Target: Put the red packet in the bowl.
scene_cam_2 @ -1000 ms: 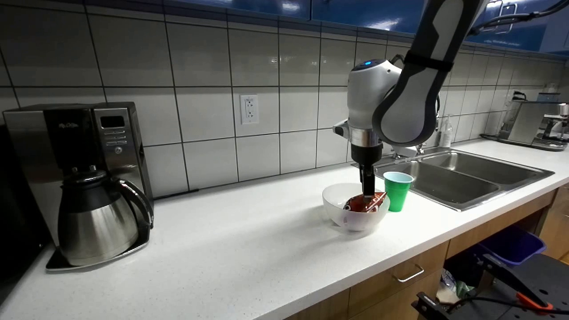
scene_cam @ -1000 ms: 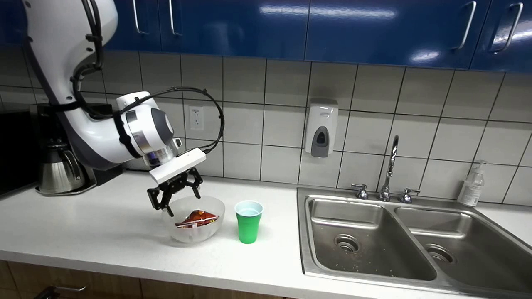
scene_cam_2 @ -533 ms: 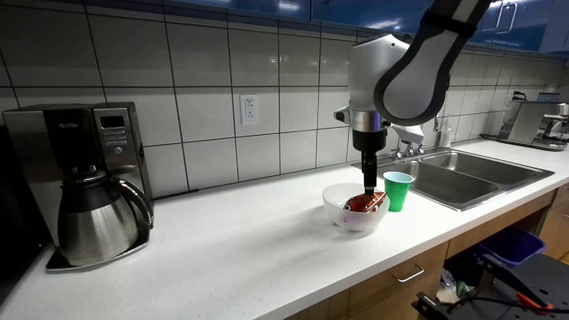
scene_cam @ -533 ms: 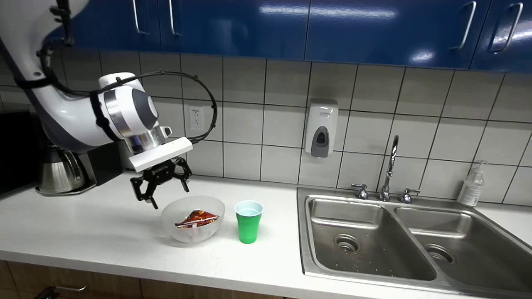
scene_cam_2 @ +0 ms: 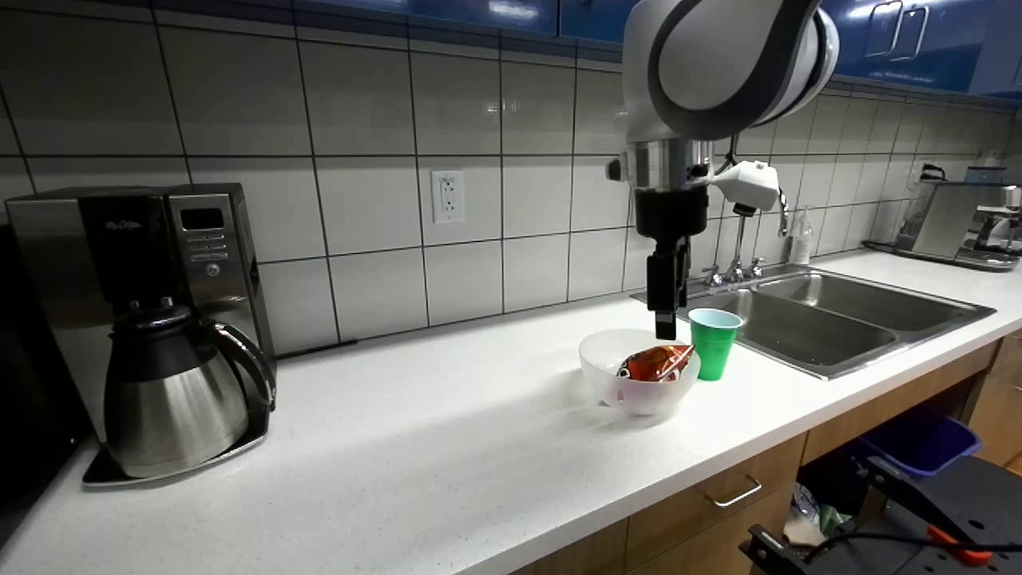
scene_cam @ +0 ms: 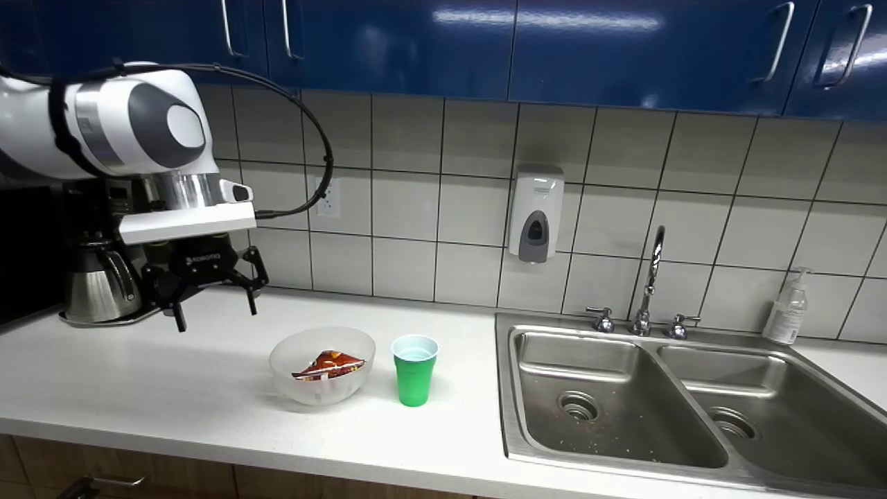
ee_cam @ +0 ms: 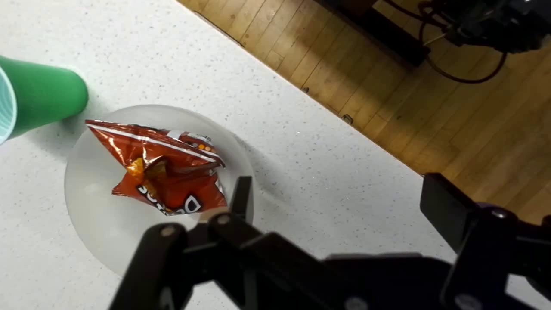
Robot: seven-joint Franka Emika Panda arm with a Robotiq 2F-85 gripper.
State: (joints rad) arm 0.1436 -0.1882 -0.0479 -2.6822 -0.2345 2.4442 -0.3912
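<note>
The red packet (scene_cam: pixel 331 364) lies tilted inside the translucent whitish bowl (scene_cam: pixel 320 394) on the counter. Both also show in the other exterior picture, the packet (scene_cam_2: pixel 655 365) leaning on the inside of the bowl wall (scene_cam_2: pixel 637 398). In the wrist view the packet (ee_cam: pixel 172 172) rests in the bowl (ee_cam: pixel 99 228), partly behind a finger. My gripper (scene_cam: pixel 217 319) is open and empty, above the counter, to the left of the bowl and higher than its rim in that view. In the wrist view my gripper (ee_cam: pixel 338 189) has wide-apart fingers with only counter between them.
A green cup (scene_cam: pixel 414 374) stands close beside the bowl. A double sink (scene_cam: pixel 509 416) with a faucet (scene_cam: pixel 650 277) lies beyond the cup. A coffee maker with a steel carafe (scene_cam_2: pixel 176 407) stands at the counter's other end. The counter's front edge (ee_cam: pixel 301 92) shows in the wrist view.
My open gripper has risen and moved away from the bowl, leftward in an exterior view, and levelled out. The packet, bowl and cup have stayed still.
</note>
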